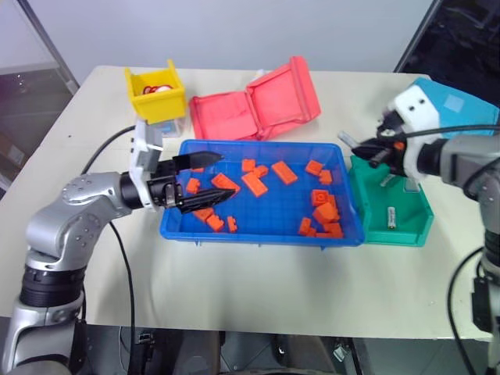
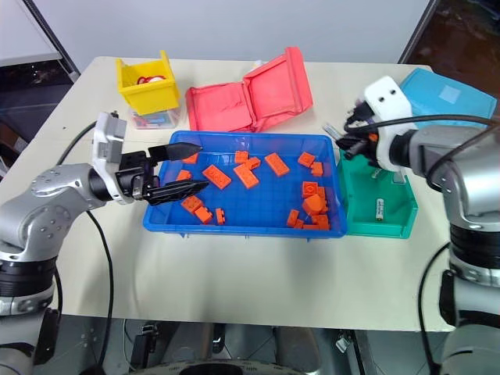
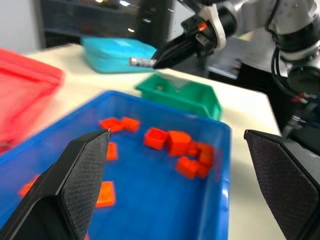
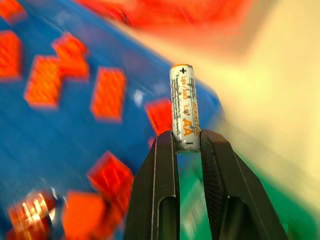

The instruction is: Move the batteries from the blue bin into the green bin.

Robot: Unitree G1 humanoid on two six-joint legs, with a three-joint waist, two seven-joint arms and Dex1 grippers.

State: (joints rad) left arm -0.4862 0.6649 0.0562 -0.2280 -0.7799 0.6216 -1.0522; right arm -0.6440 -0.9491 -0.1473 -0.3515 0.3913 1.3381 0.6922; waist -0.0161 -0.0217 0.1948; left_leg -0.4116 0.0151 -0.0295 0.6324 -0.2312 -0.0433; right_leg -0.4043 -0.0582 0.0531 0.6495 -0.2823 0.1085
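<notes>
The cream counter (image 1: 258,289) lies bare along its near edge, in the lower part of the frame. Beyond that strip, at frame centre, sits the blue bin (image 1: 234,233), long side across the picture, its floor strewn with orange bricks (image 1: 254,183). At its left end the left gripper (image 1: 215,178) reaches in level toward the right — jaws spread wide, holding nothing, the fingertips above the bricks by the left wall.

Just right of the blue bin and touching it stands the green bin (image 1: 406,233), sloped front toward the near edge. Two batteries lie on its floor, the nearer one's long axis running near to far.

Above the seam between the two bins, centre right, hangs the right gripper (image 1: 349,144), jaws clamped on a third battery (image 4: 184,109) — an AA cell pinched at its flat minus end. In the right wrist view its long axis follows the fingers, plus cap outward; in the left wrist view it juts level from the fingertips, above the green bin's far wall.

Farther back, upper centre, a red case (image 1: 258,105) lies open behind the blue bin. A yellow bin (image 1: 156,94) stands at upper left, a light-blue pouch (image 1: 453,101) at upper right. A pale wall rises beyond the counter.
</notes>
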